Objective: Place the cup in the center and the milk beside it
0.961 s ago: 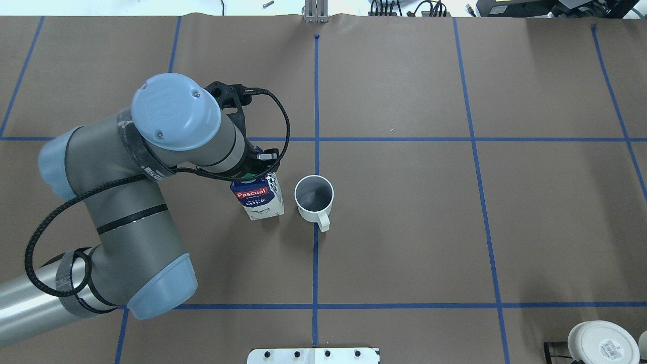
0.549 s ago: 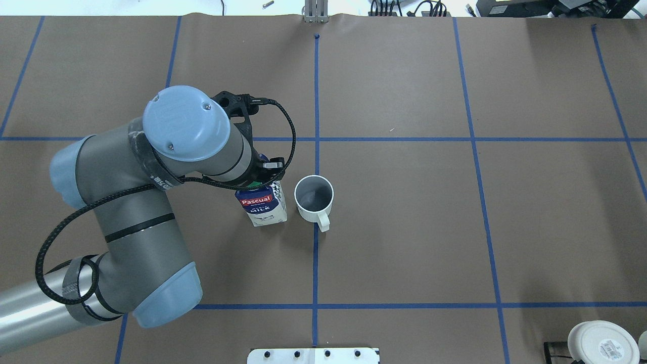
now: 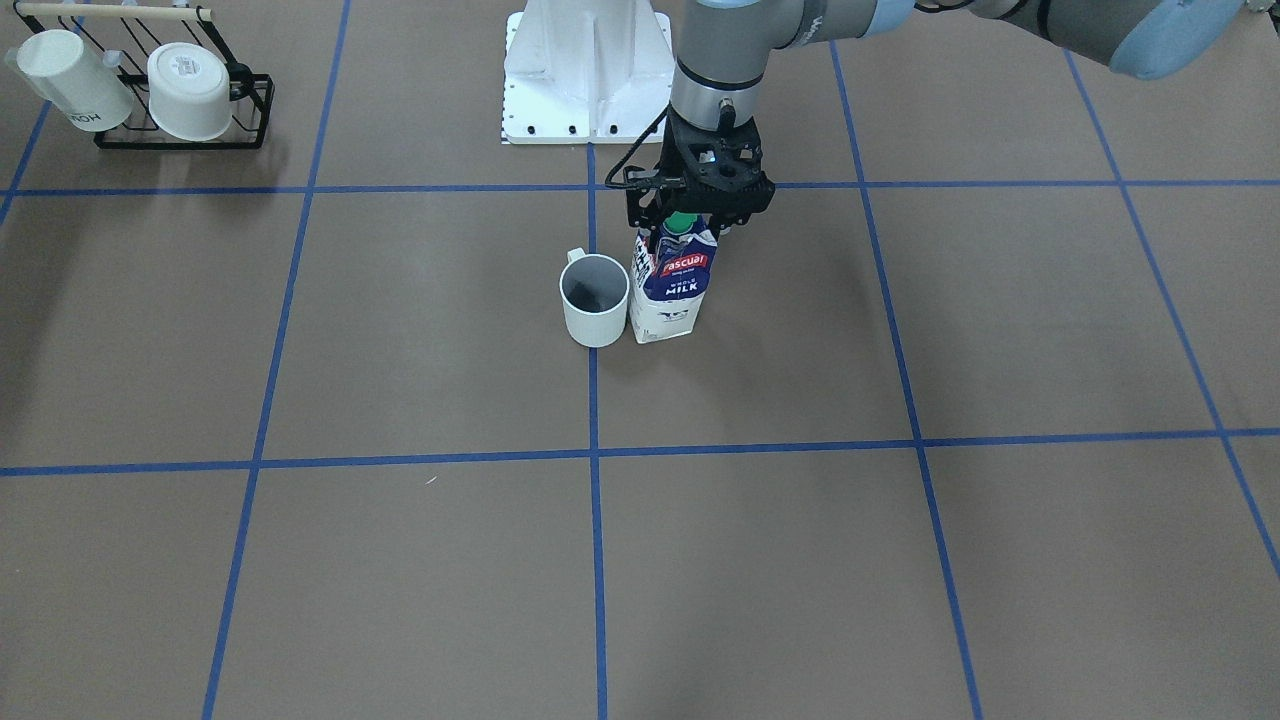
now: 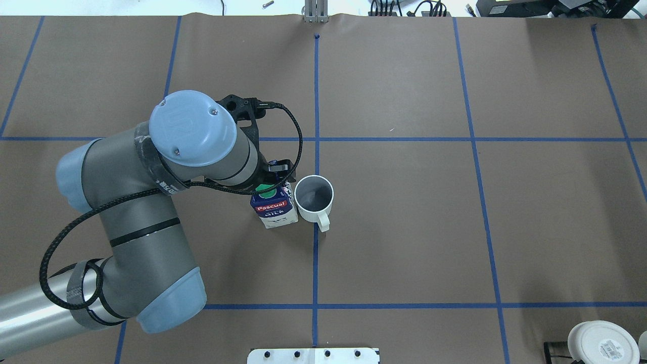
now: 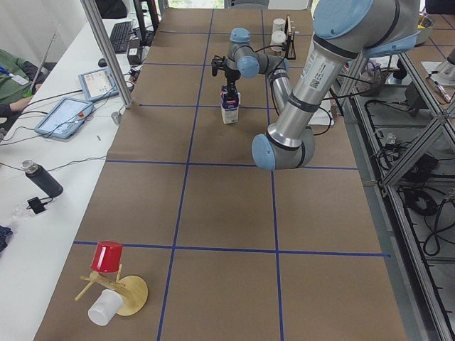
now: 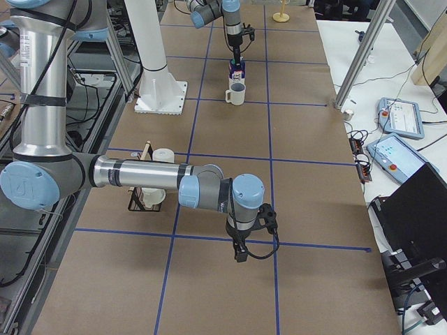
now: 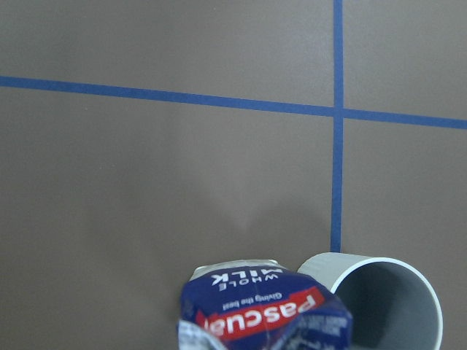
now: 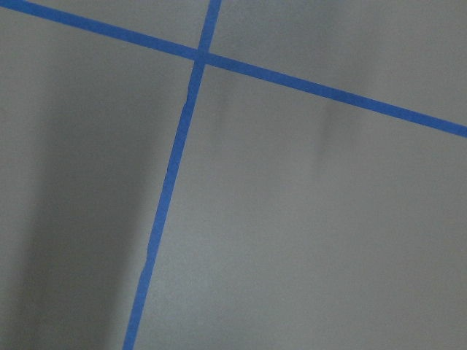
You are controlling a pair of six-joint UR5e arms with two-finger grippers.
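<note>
The milk [image 3: 674, 285] is a blue and white carton with a green cap, upright just beside the cup [image 3: 595, 300], at or close to the tabletop. My left gripper [image 3: 690, 218] is opening around the carton's top from above. In the overhead view the milk [image 4: 275, 210] is left of the plain white cup [image 4: 314, 197], nearly touching it; the cup straddles the middle tape line of the brown tabletop [image 4: 404, 217]. The left wrist view shows the milk [image 7: 263, 310] and the cup [image 7: 387, 302]. My right gripper [image 6: 239, 252] hangs low over bare table far away; I cannot tell its state.
A black rack [image 3: 180, 120] with two white mugs stands at the table corner on my right, also seen in the overhead view [image 4: 601, 344]. The white base plate [image 3: 590, 70] is behind the cup. A red cup on a wooden stand [image 5: 108, 257] is at the far left end.
My left gripper has carried the milk to the right, closing the gap to the cup. The cup has not moved.
</note>
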